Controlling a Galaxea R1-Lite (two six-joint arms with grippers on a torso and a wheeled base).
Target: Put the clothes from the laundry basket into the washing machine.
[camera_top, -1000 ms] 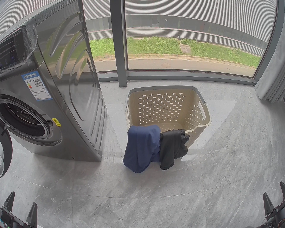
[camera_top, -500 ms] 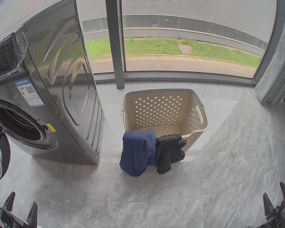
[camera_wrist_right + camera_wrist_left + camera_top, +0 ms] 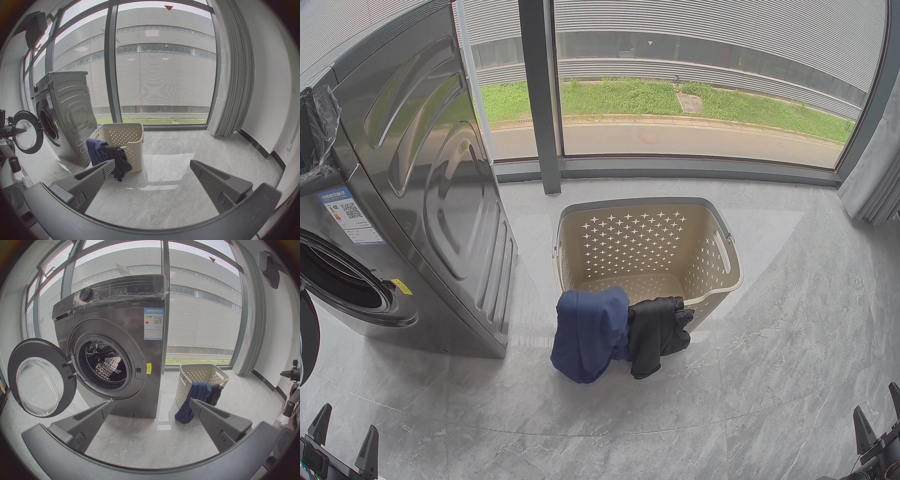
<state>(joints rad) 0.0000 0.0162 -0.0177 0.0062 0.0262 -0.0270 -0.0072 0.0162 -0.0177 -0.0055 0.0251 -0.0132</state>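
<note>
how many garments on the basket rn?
2. A blue garment hangs over the near rim of the basket, on the washing machine side; a black garment hangs beside it. The basket floor behind them is partly hidden.

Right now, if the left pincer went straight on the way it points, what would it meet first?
The left pincer would probably meet the washing machine, its front panel beside the drum opening; depth is unclear.
</note>
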